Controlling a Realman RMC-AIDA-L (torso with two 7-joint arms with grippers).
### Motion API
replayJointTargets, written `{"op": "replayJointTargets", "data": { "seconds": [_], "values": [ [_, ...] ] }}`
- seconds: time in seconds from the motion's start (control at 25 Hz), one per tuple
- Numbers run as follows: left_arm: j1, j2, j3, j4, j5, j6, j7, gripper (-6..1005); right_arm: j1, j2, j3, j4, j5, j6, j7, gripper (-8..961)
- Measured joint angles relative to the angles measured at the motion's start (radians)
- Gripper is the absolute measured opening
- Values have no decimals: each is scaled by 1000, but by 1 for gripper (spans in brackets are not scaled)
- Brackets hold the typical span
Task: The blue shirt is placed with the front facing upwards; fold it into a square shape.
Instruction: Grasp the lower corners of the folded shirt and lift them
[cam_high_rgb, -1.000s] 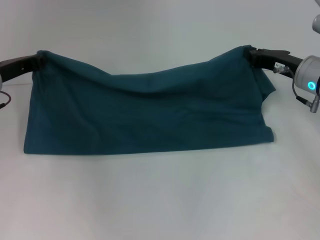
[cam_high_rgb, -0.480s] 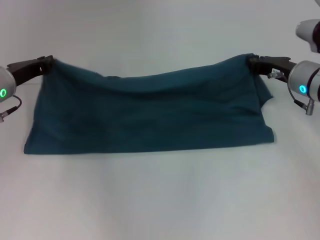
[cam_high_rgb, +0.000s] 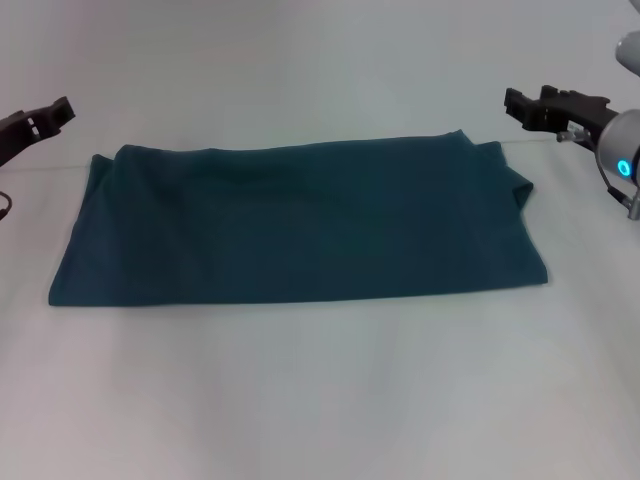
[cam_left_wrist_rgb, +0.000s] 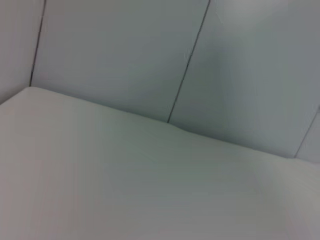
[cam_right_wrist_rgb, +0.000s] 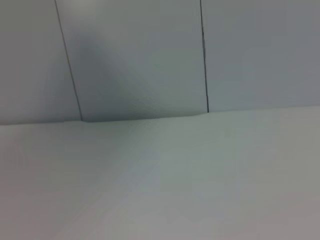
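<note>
between the two grippers, on the white table (cam_high_rgb: 320, 400), the blue shirt (cam_high_rgb: 300, 225) lies flat as a wide folded band, plain teal side up, no print or collar showing. its long edges run side to side, the near edge straight, the far edge a bit wavy. the end nearest the right gripper (cam_high_rgb: 512, 101) is bunched, with a small flap sticking out past the corner; the end nearest the left gripper (cam_high_rgb: 66, 108) is smoother, with a rounded far corner. left gripper sits off the shirt's far left corner, apart from the cloth, not touching it, nothing held; its dark fingertips show a small gap, so it looks parted. right gripper sits just beyond the shirt's far right corner, also clear of the cloth, holding nothing; its dark fingers look slightly spread too. a lit cyan ring (cam_high_rgb: 622, 168) shows on the right wrist. both wrist views show only bare table and a grey panelled wall (cam_left_wrist_rgb: 150, 55) with thin dark seams, no shirt and no fingers in them.
</note>
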Motion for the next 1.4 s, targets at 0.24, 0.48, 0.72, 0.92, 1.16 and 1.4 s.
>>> {"op": "replayJointTargets", "data": {
  "seconds": [0.24,0.48,0.72,0.92,1.16,1.4],
  "values": [
    [49,-4,33,28,-1,122,-12,671,-66,-2,4,-17,1,-131,16,523],
    [129,6,33,84,-2,357,-47,809,-180,-19,-32,-74,-7,-335,123,723],
    [200,6,34,128,5,533,-59,910,-288,-56,-155,-162,-69,-421,341,946],
    [239,0,63,149,13,564,-64,910,-303,-88,-168,-250,-283,-511,604,945],
    [256,-2,92,163,62,570,-97,907,-274,-126,-167,-270,-428,-578,798,944],
    [262,-5,94,168,98,556,-97,907,-250,-148,-170,-262,-495,-617,928,943]
  ]
}}
